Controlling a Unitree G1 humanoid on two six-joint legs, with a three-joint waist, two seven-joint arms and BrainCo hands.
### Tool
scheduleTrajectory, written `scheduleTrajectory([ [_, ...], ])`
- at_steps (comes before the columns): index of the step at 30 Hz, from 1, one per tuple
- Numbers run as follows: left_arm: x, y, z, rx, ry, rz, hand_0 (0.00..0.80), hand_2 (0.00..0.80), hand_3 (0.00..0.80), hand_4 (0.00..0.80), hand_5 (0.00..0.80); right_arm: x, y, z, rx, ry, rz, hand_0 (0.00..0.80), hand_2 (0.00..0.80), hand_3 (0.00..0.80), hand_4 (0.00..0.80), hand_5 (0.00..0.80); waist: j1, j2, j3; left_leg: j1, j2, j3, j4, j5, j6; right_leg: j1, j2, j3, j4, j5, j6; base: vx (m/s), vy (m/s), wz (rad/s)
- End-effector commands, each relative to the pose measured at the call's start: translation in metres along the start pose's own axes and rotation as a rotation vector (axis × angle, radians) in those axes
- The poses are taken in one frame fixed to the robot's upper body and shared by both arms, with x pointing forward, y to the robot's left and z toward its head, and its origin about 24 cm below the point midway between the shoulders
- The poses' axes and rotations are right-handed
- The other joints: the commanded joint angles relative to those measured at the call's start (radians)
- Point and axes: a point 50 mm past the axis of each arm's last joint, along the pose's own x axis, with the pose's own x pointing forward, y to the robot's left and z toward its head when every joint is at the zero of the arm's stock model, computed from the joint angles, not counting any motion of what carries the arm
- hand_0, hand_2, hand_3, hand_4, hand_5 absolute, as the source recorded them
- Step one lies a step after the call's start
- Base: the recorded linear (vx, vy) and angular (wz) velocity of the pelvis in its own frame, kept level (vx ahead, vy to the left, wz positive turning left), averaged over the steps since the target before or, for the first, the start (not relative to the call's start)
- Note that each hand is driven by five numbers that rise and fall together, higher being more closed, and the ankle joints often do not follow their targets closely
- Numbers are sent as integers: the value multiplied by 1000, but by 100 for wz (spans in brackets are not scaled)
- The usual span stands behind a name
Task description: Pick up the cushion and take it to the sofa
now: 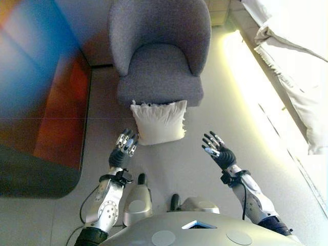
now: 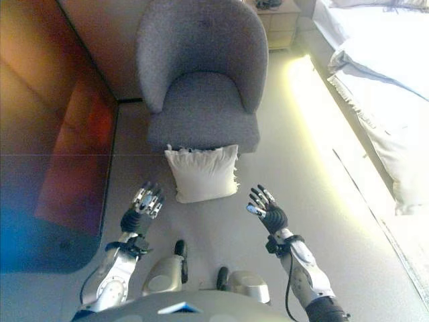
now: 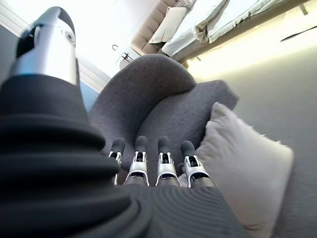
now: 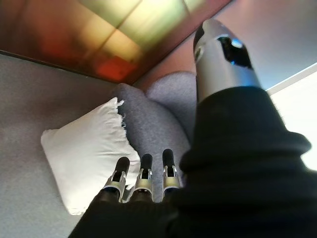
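A white fringed cushion [image 1: 159, 122] leans upright on the floor against the front of a grey upholstered armchair [image 1: 160, 51]. It also shows in the left wrist view [image 3: 247, 168] and the right wrist view [image 4: 89, 153]. My left hand [image 1: 124, 146] is open, fingers straight, just left of the cushion's lower corner and not touching it. My right hand [image 1: 217, 149] is open, to the right of the cushion with a gap between them. Both hands are empty.
A dark reddish wooden cabinet or wall panel [image 1: 56, 113] stands along the left. A bed with white bedding [image 1: 297, 61] runs along the right. A small wooden nightstand [image 2: 278, 20] stands behind the armchair. Grey carpet [image 1: 174, 169] lies between my hands.
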Motion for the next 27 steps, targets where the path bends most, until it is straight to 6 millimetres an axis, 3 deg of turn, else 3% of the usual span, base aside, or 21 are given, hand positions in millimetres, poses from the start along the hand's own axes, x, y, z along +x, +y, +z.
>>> scheduleTrajectory([
  [1,0,-6,23,21,-117,-79,0,0,0,0,0,8,8,19,17,-114,60,0,0,0,0,0,56,-14,25,-37,40,12,-116,161,-32,17,-39,154,-4,3,138,300,98,-11],
  [3,-1,-3,21,11,-111,-63,0,0,0,0,0,8,8,20,5,-110,74,0,0,0,0,0,58,2,27,-53,67,57,-116,185,-42,42,-49,129,14,-32,139,317,122,-15],
  [5,-1,-2,21,4,-107,-63,0,0,0,0,0,6,9,21,0,-111,77,0,0,0,0,0,58,12,26,-30,69,93,-116,199,-42,62,-61,115,29,-56,142,300,142,-1],
  [7,-1,-1,23,7,-105,-65,0,0,0,0,0,6,10,22,9,-114,72,0,0,0,0,0,56,8,23,-1,59,117,-75,170,-28,80,-87,100,43,-66,152,336,163,-10],
  [8,-1,0,26,9,-109,-64,0,0,0,0,0,6,12,20,13,-112,68,0,0,0,0,0,56,6,14,11,47,125,-47,146,-16,88,-105,85,53,-74,163,436,216,-39],
  [10,0,-1,28,21,-112,-68,0,0,0,0,0,7,14,17,25,-111,56,0,0,0,0,0,62,8,4,15,31,104,-20,142,-12,96,-136,69,80,-80,180,434,216,-49],
  [11,1,-1,30,27,-115,-66,0,0,0,0,0,9,16,16,35,-111,52,0,0,0,0,0,66,6,-3,20,13,89,-7,126,6,93,-157,67,102,-69,195,362,182,-40],
  [14,6,-2,37,51,-127,-89,0,0,0,0,0,12,22,16,62,-128,67,0,0,0,0,0,75,-21,-23,18,-61,87,70,52,66,90,-247,46,191,27,243,311,181,-14],
  [16,6,-4,39,93,-125,-100,0,0,0,0,0,14,24,16,59,-149,64,0,0,0,0,0,89,-21,-36,11,-96,88,122,4,103,63,-319,29,317,123,239,238,204,19],
  [17,6,-4,39,98,-124,-100,0,0,0,0,0,14,24,16,60,-152,62,0,0,0,0,0,90,-22,-37,10,-101,89,127,-1,107,57,-330,28,338,132,239,264,316,12],
  [18,5,-6,37,136,-105,-111,0,0,0,0,0,17,26,16,81,-170,28,0,0,0,0,0,91,-5,-38,35,-127,89,139,-29,140,-5,-376,34,500,208,229,269,361,5],
  [21,5,-4,36,151,-70,-110,0,0,0,0,0,14,33,11,107,-179,26,0,0,0,0,0,67,8,-23,103,-184,93,168,-99,169,-153,-418,74,749,244,228,271,337,9],
  [24,5,-5,37,139,-64,-127,0,0,0,0,0,12,32,7,98,-160,27,0,0,0,0,0,45,27,-8,172,-184,109,153,-113,159,-220,-413,33,685,208,209,218,134,0],
  [25,5,-5,38,147,-72,-131,0,0,0,0,0,11,32,8,95,-152,35,0,0,0,0,0,34,38,-3,190,-168,128,141,-102,154,-246,-397,-9,576,200,190,196,-5,-5],
  [27,4,-4,41,150,-88,-126,0,0,0,0,0,11,31,9,95,-143,59,0,0,0,0,0,24,30,10,219,-165,148,143,-127,143,-260,-391,-50,414,202,200,223,-90,-19],
])
